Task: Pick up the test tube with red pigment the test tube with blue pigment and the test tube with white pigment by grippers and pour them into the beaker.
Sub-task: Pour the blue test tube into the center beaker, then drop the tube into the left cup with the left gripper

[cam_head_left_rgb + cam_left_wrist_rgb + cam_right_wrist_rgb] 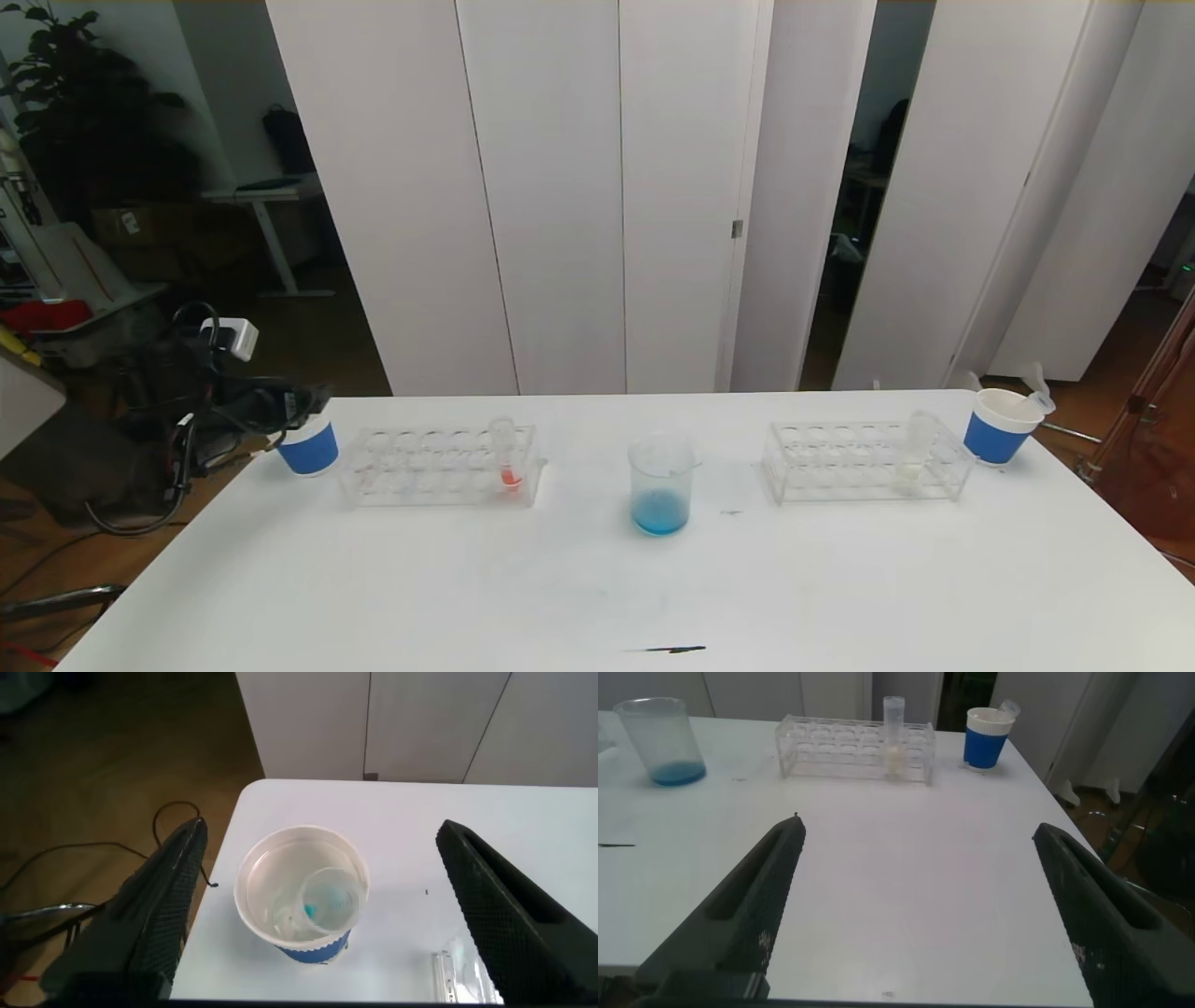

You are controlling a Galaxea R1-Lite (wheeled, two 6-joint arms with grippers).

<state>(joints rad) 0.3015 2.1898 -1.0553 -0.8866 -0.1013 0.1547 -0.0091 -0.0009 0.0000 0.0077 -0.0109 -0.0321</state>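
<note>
The beaker [661, 487] stands mid-table with blue liquid at its bottom; it also shows in the right wrist view [660, 739]. My left gripper [303, 403] is open and empty, above a blue-and-white paper cup [301, 863]. A clear tube with a trace of blue [329, 902] leans inside that cup. The red-pigment tube [508, 455] stands in the left rack [411, 467]. The white-pigment tube [914, 454] stands in the right rack [840, 462] and shows in the right wrist view [894, 734]. My right gripper [917, 829] is open and empty over bare table, out of the head view.
A second blue-and-white paper cup [997, 427] holding something pale stands at the far right, beside the right rack. A small dark mark [667, 649] lies near the table's front edge. The left cup sits close to the table's left edge, with floor and cables beyond.
</note>
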